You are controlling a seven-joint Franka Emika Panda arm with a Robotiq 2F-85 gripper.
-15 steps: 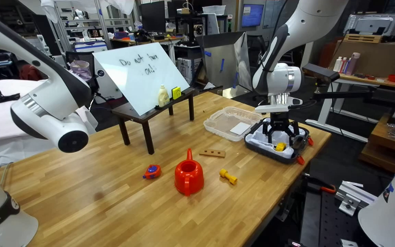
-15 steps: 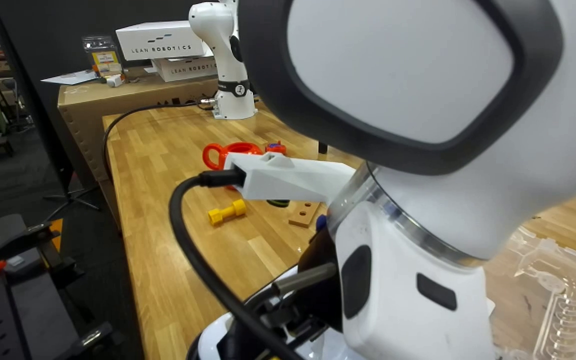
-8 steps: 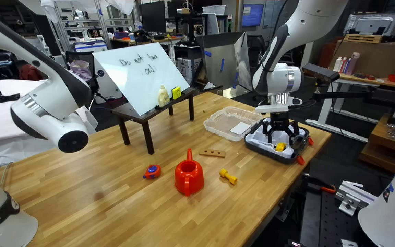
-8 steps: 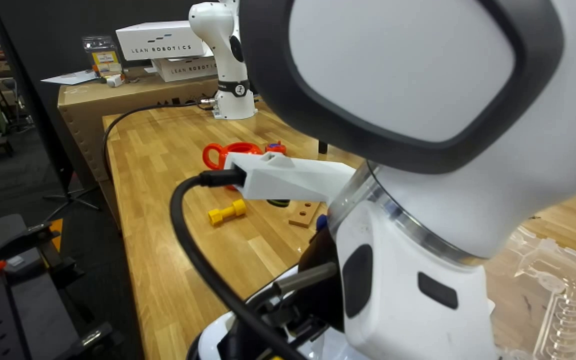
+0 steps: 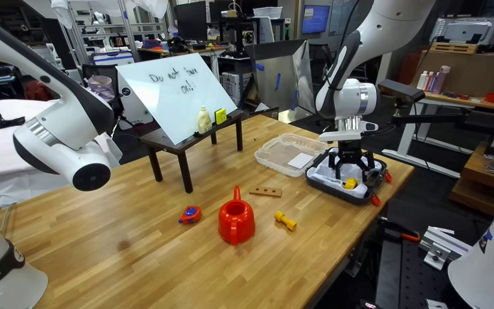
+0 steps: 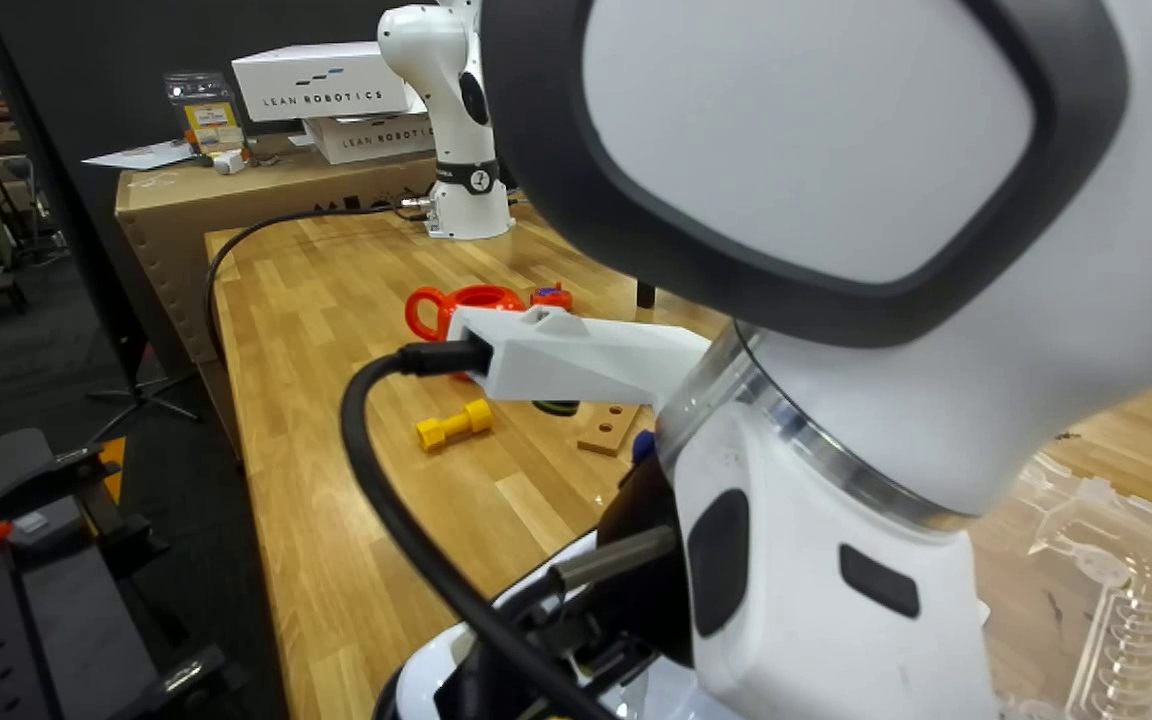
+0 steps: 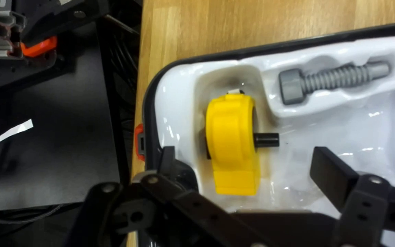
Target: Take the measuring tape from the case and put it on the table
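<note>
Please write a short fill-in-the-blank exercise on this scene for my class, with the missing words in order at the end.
1. In the wrist view, the main colour of the measuring tape in the case is ____.
2. The claw over the case is not shut but ____.
3. The threaded bolt in the case is coloured ____.
4. In an exterior view, the handwriting on the white board reads "Do not turn ____!"

Missing words: yellow; open; grey; on.

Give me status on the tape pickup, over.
End effector open, empty. Measuring tape in corner recess of case, ungripped. Possible snag: case rim looks close to one finger.
</note>
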